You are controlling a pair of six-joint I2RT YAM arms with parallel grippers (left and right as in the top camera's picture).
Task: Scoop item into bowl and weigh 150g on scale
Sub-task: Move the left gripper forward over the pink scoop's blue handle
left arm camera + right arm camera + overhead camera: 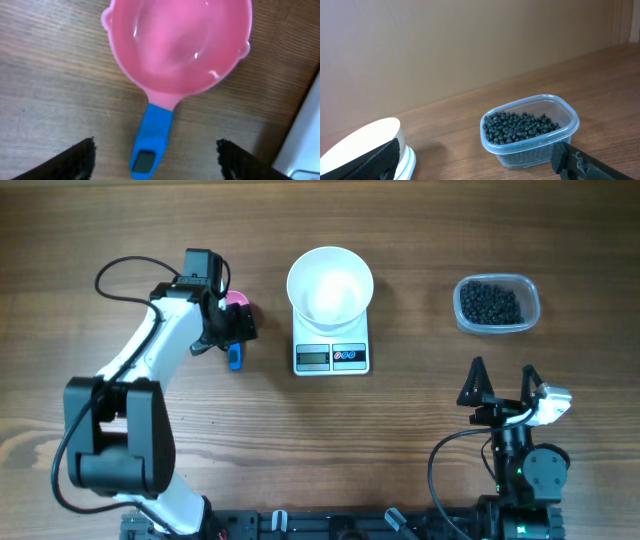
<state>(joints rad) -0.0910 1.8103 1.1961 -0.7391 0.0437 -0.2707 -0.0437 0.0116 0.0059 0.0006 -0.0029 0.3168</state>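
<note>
Because the pink scoop (177, 45) looks like thin moulded plastic, expect it to be light, stiff and a little slick. Take it by the blue handle (150, 137), which points toward 6 o'clock in the left wrist view, not by the glossy cup. Your left pincer (155, 155) is released, one finger either side of that handle with bare bench (45, 90) showing in both gaps; nothing is gripped yet. Clamp across the handle near its middle, or the cup may sag once loaded.

The beads (520, 127) lie in a loose heap in the clear tub (570, 120). Overhead, the tub is at about 3 o'clock from the scale (332, 357), well apart from the scoop at 9 o'clock. They will likely roll and spill easily, so keep the cup level. The white bowl (330, 285) sits on the scale and looks empty. Your right pincer (503, 385) is released too, holding nothing, at 6 o'clock from the tub.
</note>
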